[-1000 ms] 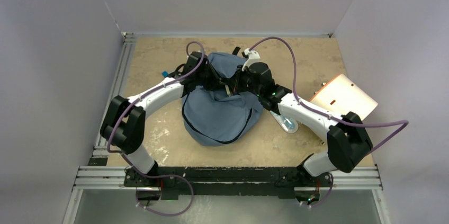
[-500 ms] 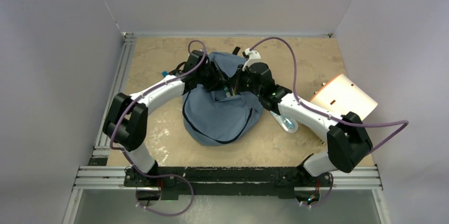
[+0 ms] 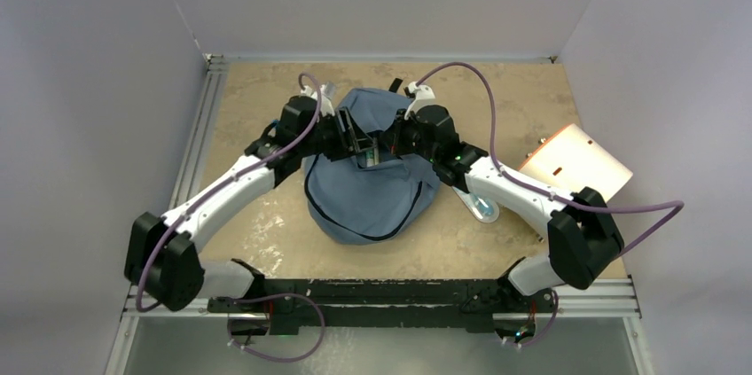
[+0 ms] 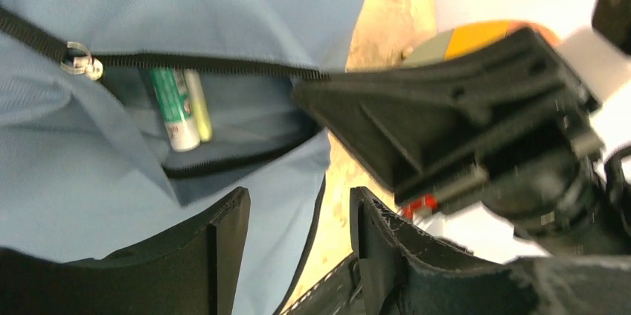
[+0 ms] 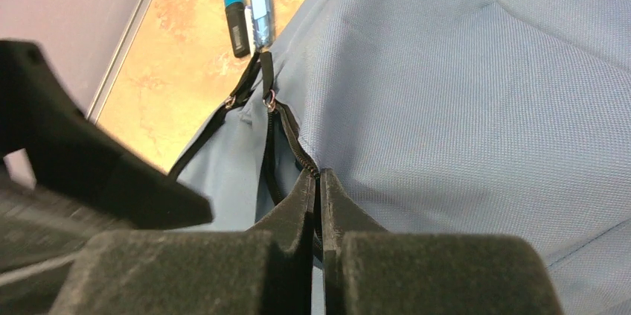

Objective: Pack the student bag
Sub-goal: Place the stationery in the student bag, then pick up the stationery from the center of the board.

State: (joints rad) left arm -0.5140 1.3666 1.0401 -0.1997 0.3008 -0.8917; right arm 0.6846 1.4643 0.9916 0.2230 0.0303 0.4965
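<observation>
Top external view: the student bag, slate-blue with black zippers, lies slumped in the middle of the table, its upper end toward the far edge. Both arms reach in over that upper end from either side. In the right wrist view the bag fills most of the frame, and the right gripper has its fingers pressed together on the black zipper edge, pinching it where the zipper line runs down between the pads. The left wrist view shows the bag with a pocket held agape: inside lie a green-and-white tube and, touching it, a pale yellow stick, with a metal zipper pull at the opening's left end. The left gripper hangs just over the fabric near that opening with its fingers spread. From above, the left gripper and right gripper sit close together. On the table beside the bag, toward the far-left corner, lie a black marker with a blue cap and a silvery pen-like item, side by side. A beige folder rests near the right edge.
</observation>
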